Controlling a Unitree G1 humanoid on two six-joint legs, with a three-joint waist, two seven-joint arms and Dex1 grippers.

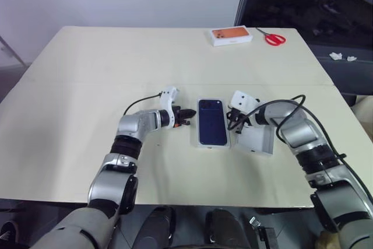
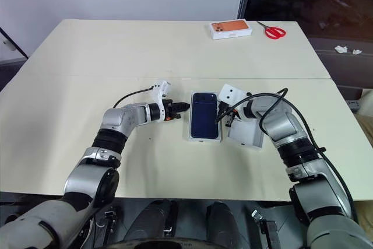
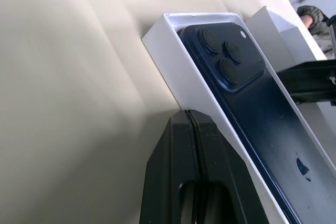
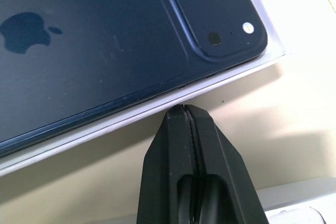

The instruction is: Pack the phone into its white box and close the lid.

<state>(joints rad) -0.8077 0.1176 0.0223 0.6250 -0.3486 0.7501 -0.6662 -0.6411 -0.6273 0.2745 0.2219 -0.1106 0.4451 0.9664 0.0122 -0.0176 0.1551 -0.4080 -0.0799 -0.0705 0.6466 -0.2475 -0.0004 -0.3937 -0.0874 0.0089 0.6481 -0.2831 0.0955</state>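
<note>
Claws, L [image 1: 187, 114] & R [image 2: 221, 115], pinched closed, empty; navy phone [image 1: 212, 122] back-up inside white box [image 3: 173, 61].

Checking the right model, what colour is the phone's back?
Dark navy blue, glossy phone; clearest in the right wrist view.

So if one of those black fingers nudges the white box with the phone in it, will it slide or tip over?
Probably slide. The white box is shallow and lies flat on the smooth table, so tipping seems unlikely. With the phone lying in it, it likely moves as one. Its thin cardboard rim may dent under a hard push.
</note>
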